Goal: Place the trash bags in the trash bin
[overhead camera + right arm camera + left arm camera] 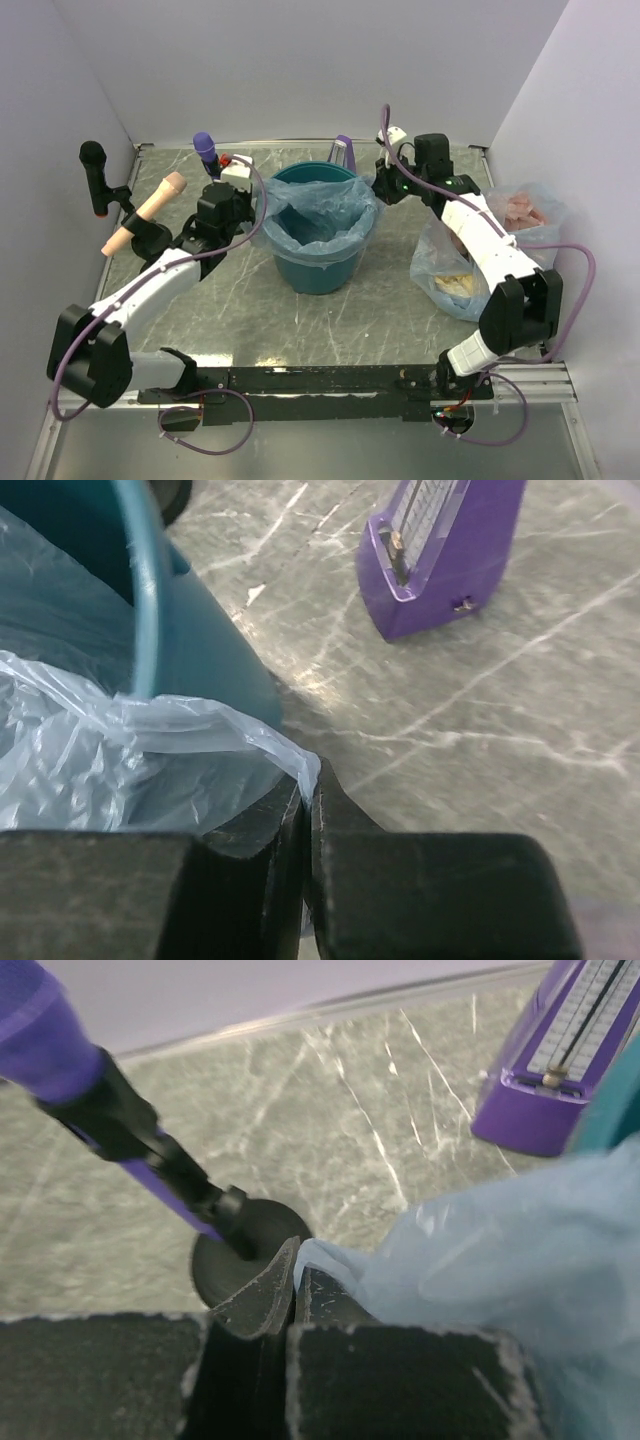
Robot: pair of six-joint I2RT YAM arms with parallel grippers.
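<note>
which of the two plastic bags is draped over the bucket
The pale-blue bag, lining the teal bucket; the clear bag of yellow and pink items lies apart on the table.

This is my robot lab cell, not a home or a shop. Plain pale walls [300, 70] box in the table [250, 320] on the left, far and right. My left arm [150, 285] and right arm [490, 245] are bolted to a metal rail [530, 380] at the near edge, with purple cables [590, 265] trailing loose. The props are a mismatched test set: mic [95, 165], metronome [560, 1050], bin [320, 272].
</note>
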